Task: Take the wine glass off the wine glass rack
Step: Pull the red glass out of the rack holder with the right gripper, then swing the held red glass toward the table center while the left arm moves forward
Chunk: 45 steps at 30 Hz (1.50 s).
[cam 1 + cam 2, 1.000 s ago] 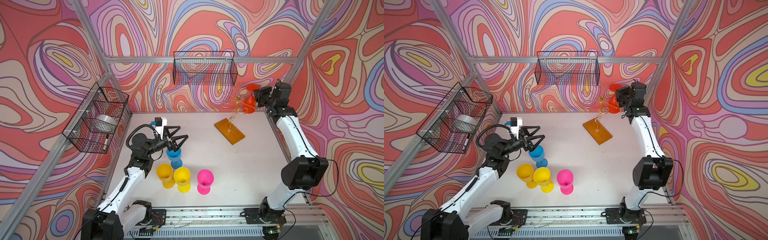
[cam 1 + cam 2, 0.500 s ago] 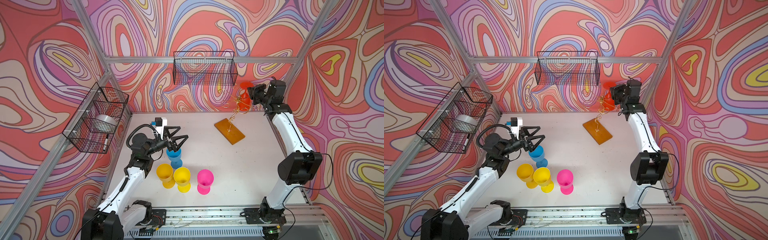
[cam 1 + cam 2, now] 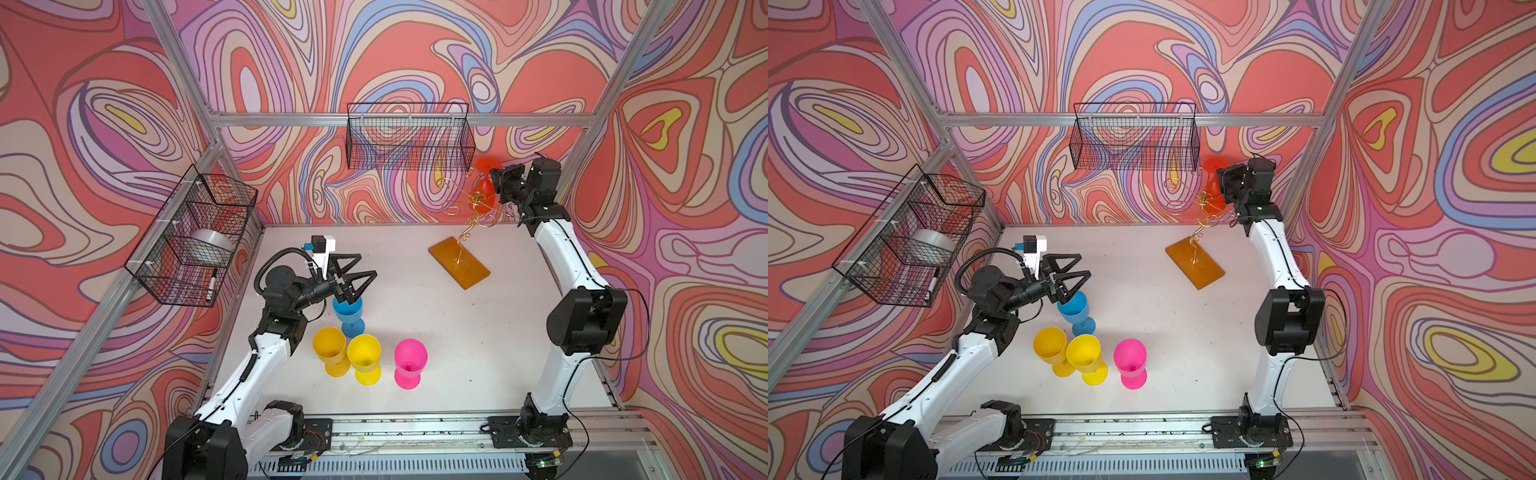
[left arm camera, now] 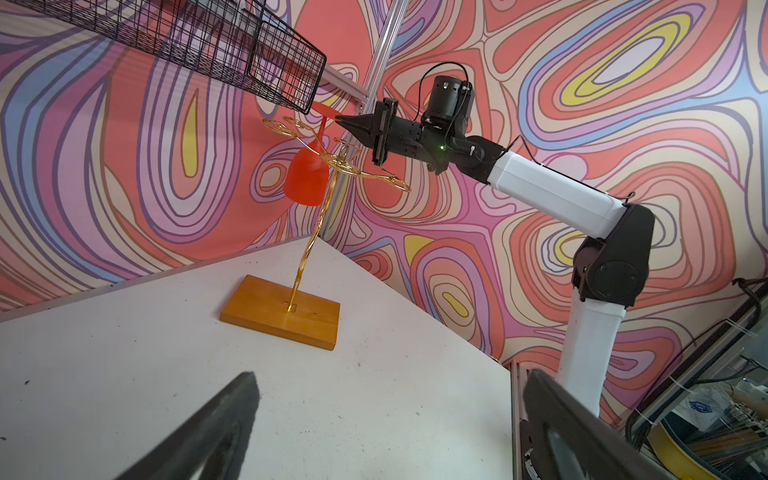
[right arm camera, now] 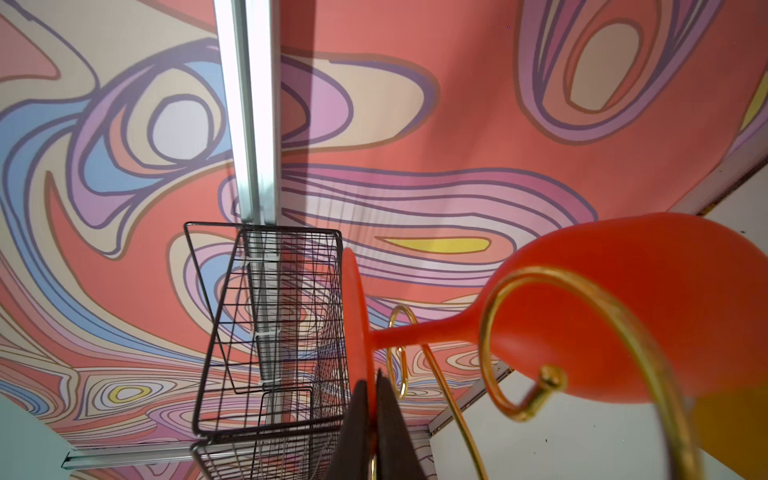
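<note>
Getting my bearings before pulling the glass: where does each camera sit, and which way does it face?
Top view: high over the front edge, looking down at the table; both arms, left hand open.
Top view: beside it, same aim, both arms; wine glass rack near the back.
Left wrist: on the left arm, facing the rack, wine glass and right hand; own open fingers in foreground.
Right wrist: on the right arm, facing the back-wall basket; own fingers shut on the glass's foot.
Shared: all four show rack and glass.
</note>
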Available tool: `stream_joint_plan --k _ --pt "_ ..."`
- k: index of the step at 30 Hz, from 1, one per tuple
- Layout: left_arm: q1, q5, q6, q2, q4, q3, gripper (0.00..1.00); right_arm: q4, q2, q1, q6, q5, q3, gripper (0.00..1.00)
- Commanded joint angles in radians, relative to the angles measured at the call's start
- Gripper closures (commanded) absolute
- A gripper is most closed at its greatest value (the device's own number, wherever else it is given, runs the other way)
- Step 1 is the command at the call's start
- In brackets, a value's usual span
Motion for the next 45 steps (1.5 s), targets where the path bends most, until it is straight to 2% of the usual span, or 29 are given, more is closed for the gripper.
stream_joint_plan --k 1,11,17,25,30,33,37,45 --pt "0.005 0.008 0.022 0.002 -0.005 0.025 0.0 0.082 0.0 -0.017 -0.005 0.019 0.019 1.0" --pt "0.005 0.007 0.023 -0.001 -0.008 0.025 0.0 0.188 -0.054 -0.093 -0.01 0.055 -0.066 1.0" --pt "0.005 0.007 0.024 -0.007 -0.011 0.025 0.0 0.198 -0.133 -0.124 -0.065 0.084 -0.148 1.0" --pt "0.002 0.003 0.028 -0.009 -0.018 0.028 0.0 0.109 -0.293 -0.127 -0.233 0.134 -0.233 1.0" --pt "0.0 -0.006 0.054 -0.022 -0.057 0.032 0.0 0.039 -0.412 -0.119 -0.401 0.155 -0.282 1.0" --pt "0.0 -0.02 0.077 -0.034 -0.091 0.037 0.0 -0.008 -0.47 -0.067 -0.542 0.184 -0.291 1.0" --pt "0.0 -0.039 0.103 -0.05 -0.148 0.049 0.0 -0.066 -0.534 0.082 -0.759 0.261 -0.298 1.0" --pt "0.006 -0.163 0.118 -0.075 -0.293 0.092 0.0 -0.102 -0.652 0.403 -1.083 0.383 -0.383 1.0"
